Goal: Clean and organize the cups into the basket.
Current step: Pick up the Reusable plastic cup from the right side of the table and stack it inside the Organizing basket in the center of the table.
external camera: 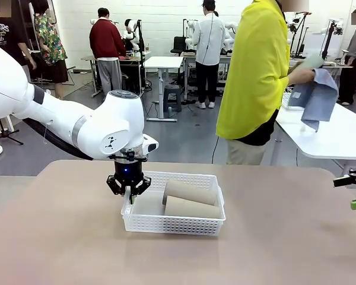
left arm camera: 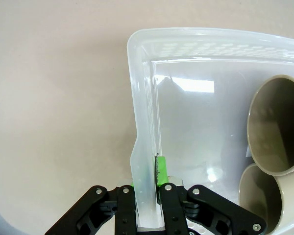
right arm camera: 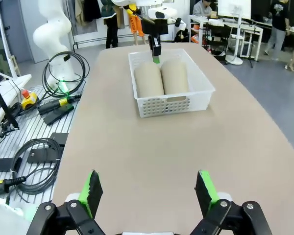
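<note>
Our left end effector is clamped on the left wall of the shallow white lattice-mesh plastic basket, centre frame, two matte tan tapered cups lying inside; our right end effector gapes wide, empty. We fear a lopsided pull tips the basket, rolling them out.

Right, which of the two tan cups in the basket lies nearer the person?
The far tan cup, by the back wall of the basket; the near tan cup lies on the robot's side.
</note>
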Robot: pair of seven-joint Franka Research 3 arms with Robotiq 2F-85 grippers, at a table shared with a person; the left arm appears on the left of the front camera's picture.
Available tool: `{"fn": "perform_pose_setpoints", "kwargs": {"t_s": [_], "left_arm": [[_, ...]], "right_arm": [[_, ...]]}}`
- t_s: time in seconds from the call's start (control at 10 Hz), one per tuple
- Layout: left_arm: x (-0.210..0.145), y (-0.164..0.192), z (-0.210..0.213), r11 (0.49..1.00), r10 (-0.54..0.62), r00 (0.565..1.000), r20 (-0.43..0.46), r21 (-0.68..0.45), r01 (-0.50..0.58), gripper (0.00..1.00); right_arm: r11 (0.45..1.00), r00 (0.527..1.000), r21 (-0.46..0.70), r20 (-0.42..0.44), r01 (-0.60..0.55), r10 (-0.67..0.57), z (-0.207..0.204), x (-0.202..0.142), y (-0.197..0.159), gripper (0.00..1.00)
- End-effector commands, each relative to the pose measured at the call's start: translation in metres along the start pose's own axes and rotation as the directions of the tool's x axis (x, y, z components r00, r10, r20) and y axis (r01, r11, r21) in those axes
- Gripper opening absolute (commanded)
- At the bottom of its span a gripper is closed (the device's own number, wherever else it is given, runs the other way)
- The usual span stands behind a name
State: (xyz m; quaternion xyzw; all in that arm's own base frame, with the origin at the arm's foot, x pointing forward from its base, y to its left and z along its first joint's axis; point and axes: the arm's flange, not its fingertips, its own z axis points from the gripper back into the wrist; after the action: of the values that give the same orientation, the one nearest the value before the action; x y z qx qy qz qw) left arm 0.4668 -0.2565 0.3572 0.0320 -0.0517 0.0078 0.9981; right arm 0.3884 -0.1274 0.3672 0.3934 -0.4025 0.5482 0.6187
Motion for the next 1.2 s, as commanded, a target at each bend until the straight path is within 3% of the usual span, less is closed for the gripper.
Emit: {"fn": "perform_pose_setpoints", "kwargs": {"t_s": [0.0, 1.1], "left_arm": [[0.0, -0.0006, 0.0011, 1.0, 0.0, 1.0, 0.002, 0.0, 0.0, 0.0], [0.0, -0.0006, 0.0011, 1.0, 0.0, 1.0, 0.002, 0.0, 0.0, 0.0]], "right_arm": [[1.0, 0.999, -0.001, -0.015, -0.028, 0.028, -0.0069, 0.0138, -0.0005, 1.0], [1.0, 0.999, -0.001, -0.015, -0.028, 0.028, -0.0069, 0.0138, -0.0005, 1.0]]}}
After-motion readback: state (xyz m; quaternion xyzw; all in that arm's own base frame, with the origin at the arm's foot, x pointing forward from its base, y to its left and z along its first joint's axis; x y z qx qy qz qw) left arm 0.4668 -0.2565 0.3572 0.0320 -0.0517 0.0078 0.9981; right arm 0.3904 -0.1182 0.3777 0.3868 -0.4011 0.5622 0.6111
